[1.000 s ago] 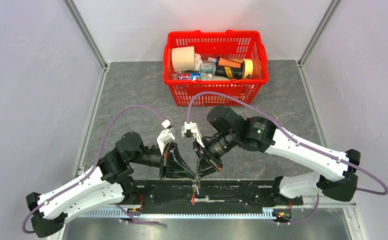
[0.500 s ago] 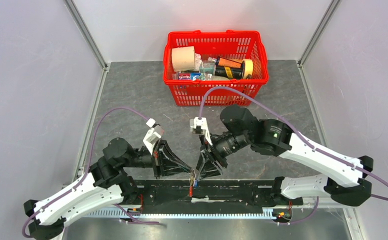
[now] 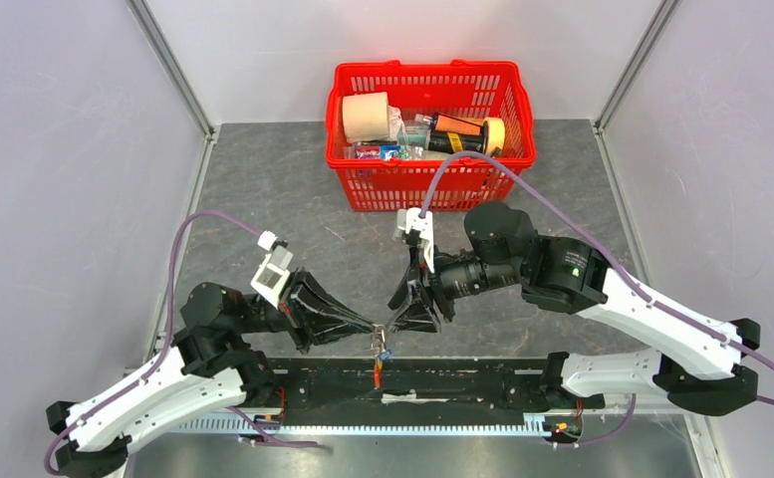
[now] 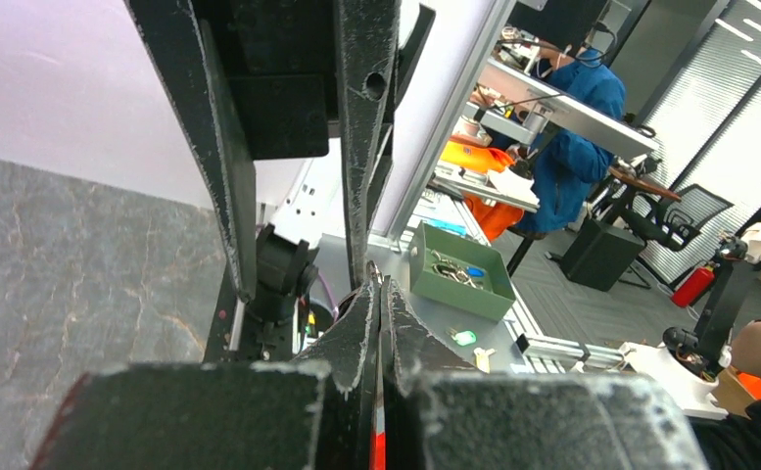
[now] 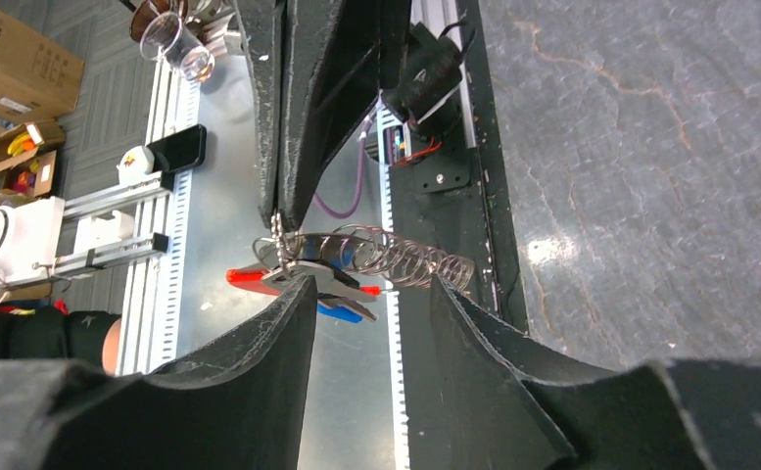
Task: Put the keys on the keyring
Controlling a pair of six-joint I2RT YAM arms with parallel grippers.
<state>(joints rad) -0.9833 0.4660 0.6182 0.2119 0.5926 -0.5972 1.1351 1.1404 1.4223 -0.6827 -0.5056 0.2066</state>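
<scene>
The keyring (image 5: 405,257), a silvery coiled cord with a short red strap (image 5: 249,277), hangs from my left gripper (image 3: 372,329), which is shut on its ring. Two keys (image 5: 342,308) hang with it, one blue-headed, one darker. From above the bundle (image 3: 379,355) dangles over the table's near edge. My right gripper (image 5: 371,284) is open; its left fingertip (image 5: 303,286) touches or nearly touches the keys, and the other finger stands apart near the coil's end. In the left wrist view my own gripper (image 4: 377,286) is pressed shut with a red sliver between the pads.
A red basket (image 3: 432,189) holding a paper roll, bottles and a tape roll stands at the back centre. A black rail (image 3: 482,383) runs along the near edge below the grippers. A green tray (image 4: 459,279) sits on a bench beyond the table.
My right gripper has opened and let go of the bundle. Both grippers moved away from the near rail, the left arm drawing back left, the right arm shifting right. The keyring stays in the left gripper.
</scene>
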